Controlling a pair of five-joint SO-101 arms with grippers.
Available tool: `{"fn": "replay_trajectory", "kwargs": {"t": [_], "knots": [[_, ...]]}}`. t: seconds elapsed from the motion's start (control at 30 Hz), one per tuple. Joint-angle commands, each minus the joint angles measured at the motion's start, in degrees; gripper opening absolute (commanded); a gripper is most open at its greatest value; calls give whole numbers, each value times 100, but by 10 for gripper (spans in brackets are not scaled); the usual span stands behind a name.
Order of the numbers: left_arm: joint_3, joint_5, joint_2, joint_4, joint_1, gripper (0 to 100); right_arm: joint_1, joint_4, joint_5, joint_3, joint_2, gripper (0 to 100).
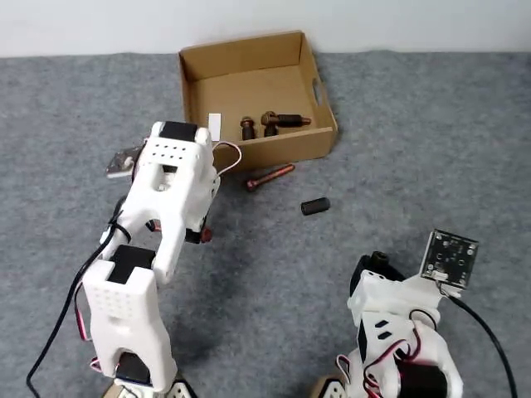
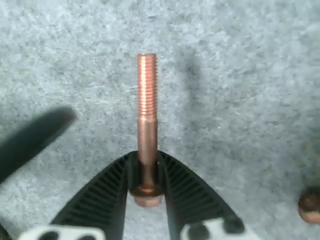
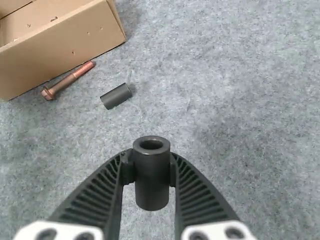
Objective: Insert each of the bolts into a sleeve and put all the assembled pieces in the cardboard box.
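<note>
My left gripper point(image 2: 147, 176) is shut on a copper bolt point(image 2: 147, 115) just above its head, with the threaded end pointing away over the grey mat. In the high view this gripper point(image 1: 200, 235) sits tucked under the left arm, in front of the cardboard box point(image 1: 249, 153). My right gripper point(image 3: 151, 175) is shut on a black sleeve point(image 3: 151, 170) whose open bore faces up; from above it is at the near right point(image 1: 377, 263). A loose bolt point(image 1: 270, 177) point(image 3: 67, 80) and a loose sleeve point(image 1: 315, 206) point(image 3: 116, 95) lie just in front of the box.
Three assembled pieces point(image 1: 247, 127) point(image 1: 284, 121) lie inside the box near its front wall. A copper head point(image 2: 310, 204) shows at the edge of the left wrist view. Open grey mat lies to the right of the box and between the arms.
</note>
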Motion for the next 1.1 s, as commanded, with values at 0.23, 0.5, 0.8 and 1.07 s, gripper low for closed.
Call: {"fn": "replay_trajectory", "kwargs": {"t": [0.23,0.5,0.8,1.07], "knots": [[-119,-1415,-976,149,-18,9,57,-127,62,-26,-31,8],[-84,-2251,-1451,149,-18,62,57,-127,62,-26,-31,8],[-40,-1969,-1336,149,-9,155,57,-127,62,-26,-31,8],[57,-4132,-1336,158,-26,156,57,-127,62,-26,-31,8]]}}
